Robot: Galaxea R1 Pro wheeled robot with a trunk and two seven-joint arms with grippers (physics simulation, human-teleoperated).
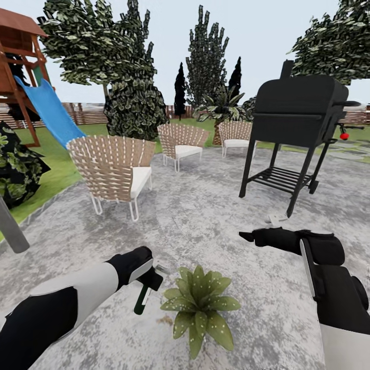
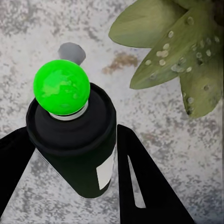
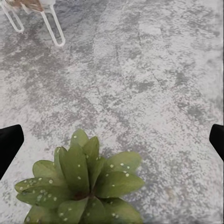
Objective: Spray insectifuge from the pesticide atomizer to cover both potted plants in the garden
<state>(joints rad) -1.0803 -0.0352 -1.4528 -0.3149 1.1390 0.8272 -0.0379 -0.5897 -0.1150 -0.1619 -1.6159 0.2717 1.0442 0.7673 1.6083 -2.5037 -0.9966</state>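
Note:
My left gripper [image 1: 149, 280] is shut on the pesticide atomizer [image 1: 142, 298], a dark green bottle hanging tilted just left of one potted plant [image 1: 200, 306]. In the left wrist view the atomizer [image 2: 74, 140] has a bright green round head and a white label, with a black finger [image 2: 140, 182] on each side. The plant's leaves [image 2: 186, 56] are close beside it and dotted with pale specks. My right gripper [image 1: 253, 236] hovers open above and to the right of the plant [image 3: 81, 186], fingertips [image 3: 9, 144] wide apart. The leaves hide its pot.
Grey stone paving [image 1: 205, 216] spreads around the plant. A black grill [image 1: 295, 128] stands on the right and wicker chairs [image 1: 115, 167] on the left and behind. A blue slide [image 1: 49, 110], trees and a slat fence lie further back. A grey pole [image 1: 10, 226] rises at the left edge.

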